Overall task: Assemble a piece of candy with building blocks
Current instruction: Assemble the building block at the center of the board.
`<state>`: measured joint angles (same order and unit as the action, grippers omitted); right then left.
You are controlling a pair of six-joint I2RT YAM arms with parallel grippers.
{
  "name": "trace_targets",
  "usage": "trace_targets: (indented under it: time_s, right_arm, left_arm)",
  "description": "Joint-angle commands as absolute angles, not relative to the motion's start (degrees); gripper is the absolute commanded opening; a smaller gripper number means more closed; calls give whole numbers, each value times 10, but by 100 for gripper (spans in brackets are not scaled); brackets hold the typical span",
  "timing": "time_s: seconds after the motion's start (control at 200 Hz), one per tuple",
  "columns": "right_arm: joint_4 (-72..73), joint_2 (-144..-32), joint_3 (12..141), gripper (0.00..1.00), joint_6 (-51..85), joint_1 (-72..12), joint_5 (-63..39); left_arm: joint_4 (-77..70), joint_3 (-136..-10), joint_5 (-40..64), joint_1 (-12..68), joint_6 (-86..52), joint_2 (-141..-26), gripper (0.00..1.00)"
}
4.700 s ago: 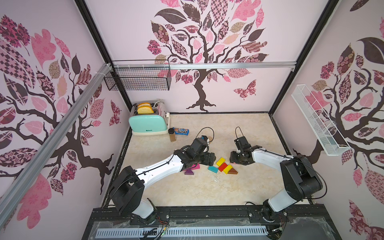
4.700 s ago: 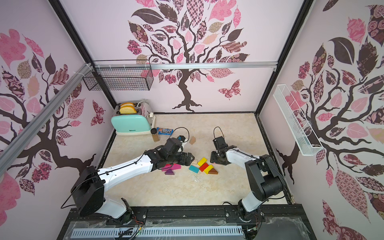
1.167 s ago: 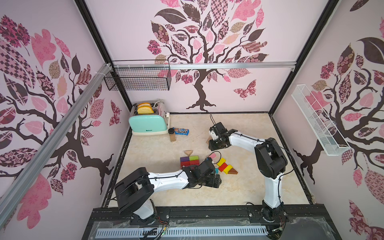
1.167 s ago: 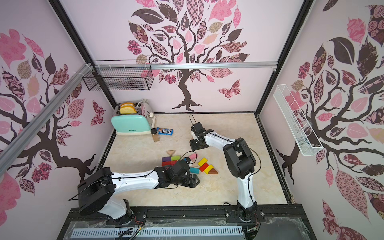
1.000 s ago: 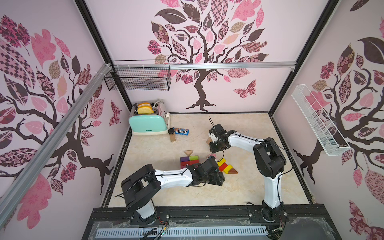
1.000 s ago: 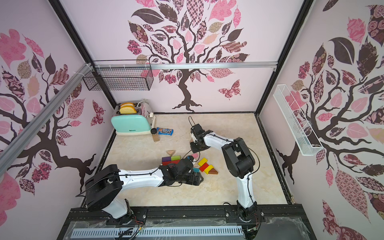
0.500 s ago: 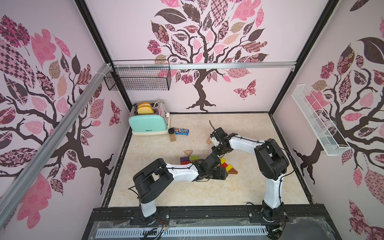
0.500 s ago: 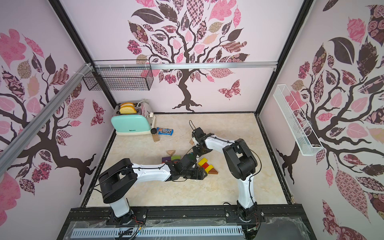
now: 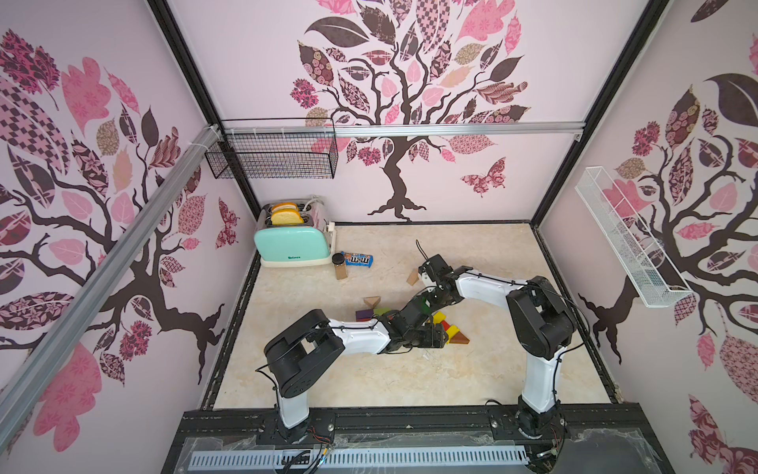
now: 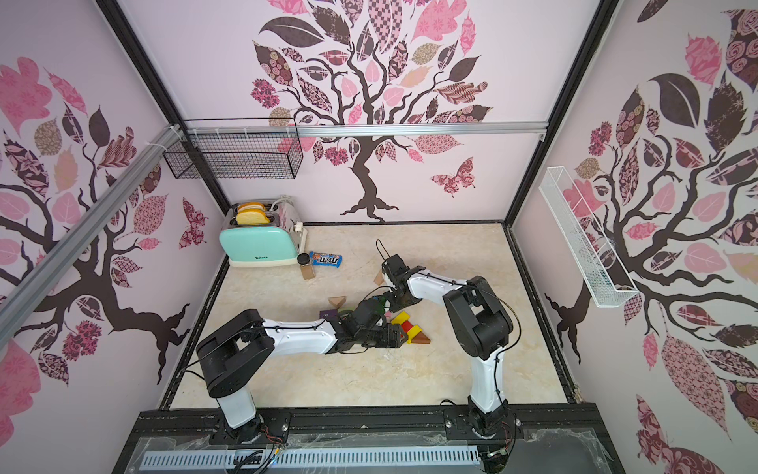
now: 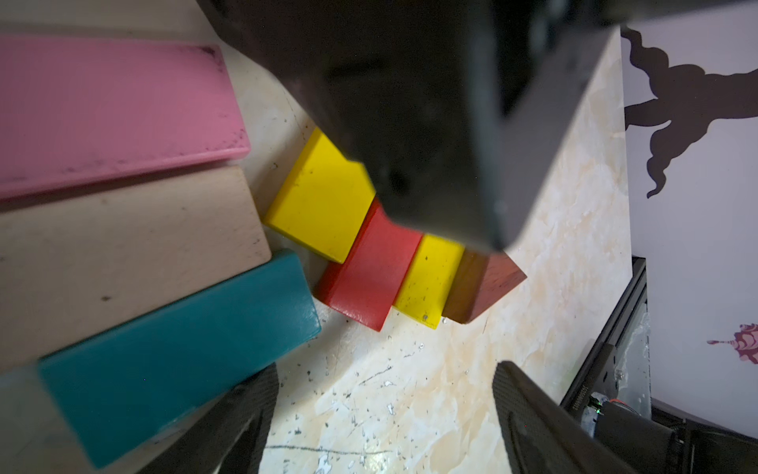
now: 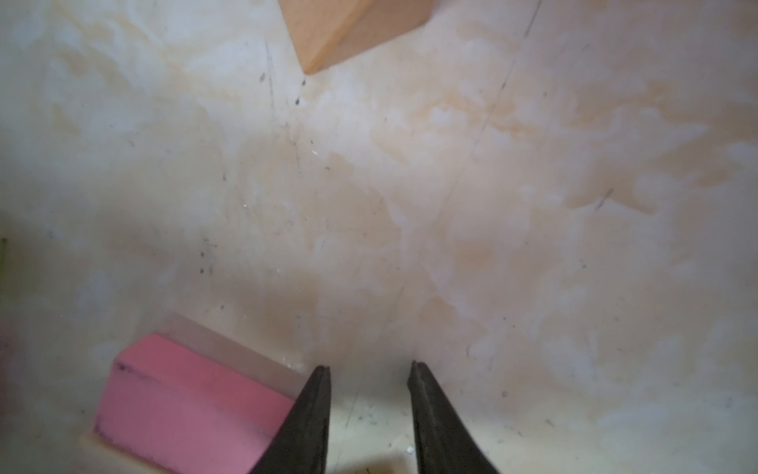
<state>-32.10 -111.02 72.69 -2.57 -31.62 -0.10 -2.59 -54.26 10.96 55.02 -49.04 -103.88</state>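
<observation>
Left gripper [image 11: 383, 373] is wide open and empty, low over the bench [image 11: 410, 410], just beside the teal block [image 11: 176, 349]. The teal, tan block [image 11: 123, 254] and pink block [image 11: 115, 111] lie side by side mid-bench. Next to them is a yellow block [image 11: 324, 197], red block [image 11: 369, 275], and a brown triangle [image 11: 484, 283] at the row's end. Right gripper [image 12: 368, 366] is slightly open and empty, beside the pink block. The tan triangle [image 12: 348, 28] sits apart.

Beige marbled tabletop [image 9: 369, 377], mint toaster [image 9: 292, 246], blue packet [image 9: 357, 259], small jar [image 9: 339, 266], clustered coloured blocks [image 9: 453, 330], stray tan triangle [image 9: 412, 278]
</observation>
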Motion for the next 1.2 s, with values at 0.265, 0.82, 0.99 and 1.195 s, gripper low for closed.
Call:
trace_targets:
  time_s: [0.265,0.82,0.99,1.195]
  right_arm:
    - [-364,-1017,726,48,3,-281,-27]
    - [-451,-870,572,44,44,-307,-53]
    - [-459,-877,565,40,49,-309,-53]
    - [-449,-861,525,38,76,-315,-51]
  left_arm:
    - [-17,-478,128,546,-467,-957,88]
    - [85,-385,117,506,-401,-729,88]
    - [86,-376,125,495,-395,-719,88]
    - [77,-371,127,494,-396,-717,88]
